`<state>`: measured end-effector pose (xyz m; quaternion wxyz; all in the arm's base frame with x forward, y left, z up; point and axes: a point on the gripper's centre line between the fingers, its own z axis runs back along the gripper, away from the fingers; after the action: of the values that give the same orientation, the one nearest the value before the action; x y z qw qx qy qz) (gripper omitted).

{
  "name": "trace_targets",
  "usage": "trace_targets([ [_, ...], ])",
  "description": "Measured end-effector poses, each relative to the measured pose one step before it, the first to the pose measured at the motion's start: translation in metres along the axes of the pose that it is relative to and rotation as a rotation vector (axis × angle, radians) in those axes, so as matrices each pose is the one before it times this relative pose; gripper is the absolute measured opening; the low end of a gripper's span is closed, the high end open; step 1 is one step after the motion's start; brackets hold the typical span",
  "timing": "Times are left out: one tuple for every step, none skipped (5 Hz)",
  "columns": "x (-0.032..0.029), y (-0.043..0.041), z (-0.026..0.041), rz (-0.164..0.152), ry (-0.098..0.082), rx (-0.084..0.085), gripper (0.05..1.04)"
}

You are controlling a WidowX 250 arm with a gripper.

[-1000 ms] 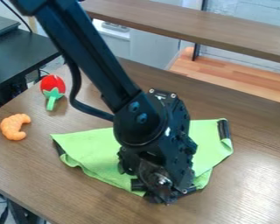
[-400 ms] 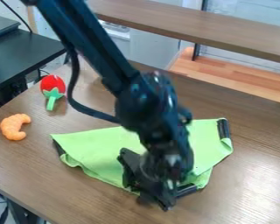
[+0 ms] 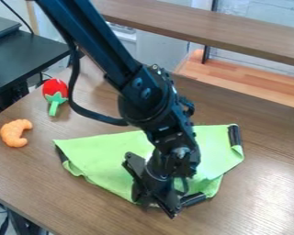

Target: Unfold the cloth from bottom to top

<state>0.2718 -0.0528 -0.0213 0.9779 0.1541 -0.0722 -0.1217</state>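
Note:
The black gripper [image 3: 158, 205] hangs over the lower edge of the green cloth, at the lower middle of the view, and hides part of that edge. The cloth [image 3: 103, 158] lies on the brown table, folded over in part, with its left side reaching a point and its right side blunt. Black pieces sit at its left and upper right corners. Another black piece [image 3: 193, 198] lies at its lower edge, just right of the gripper. Whether the gripper holds any of the cloth cannot be made out.
An orange croissant-shaped toy [image 3: 15, 133] and a red toy with a green stem [image 3: 55, 95] lie on the table [image 3: 260, 202] left of the cloth. Behind stand a brown shelf [image 3: 205, 28] and, at upper left, a dark table [image 3: 20, 57].
The gripper has tilted and turned, its upper part shifting up and left, while its lower end stays near the cloth's bottom edge. The cloth looks nearly unchanged.

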Motion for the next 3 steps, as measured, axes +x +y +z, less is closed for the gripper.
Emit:
trace_targets([
  [-0.00155, 0.00218, 0.00101, 0.0020, 0.0304, -0.0212, 0.049],
  [0.00849, 0.01312, 0.02501, 0.0224, -0.0067, -0.0693, 0.049],
  [0.01756, 0.02333, 0.02829, 0.0570, -0.0148, -0.0791, 0.049],
])
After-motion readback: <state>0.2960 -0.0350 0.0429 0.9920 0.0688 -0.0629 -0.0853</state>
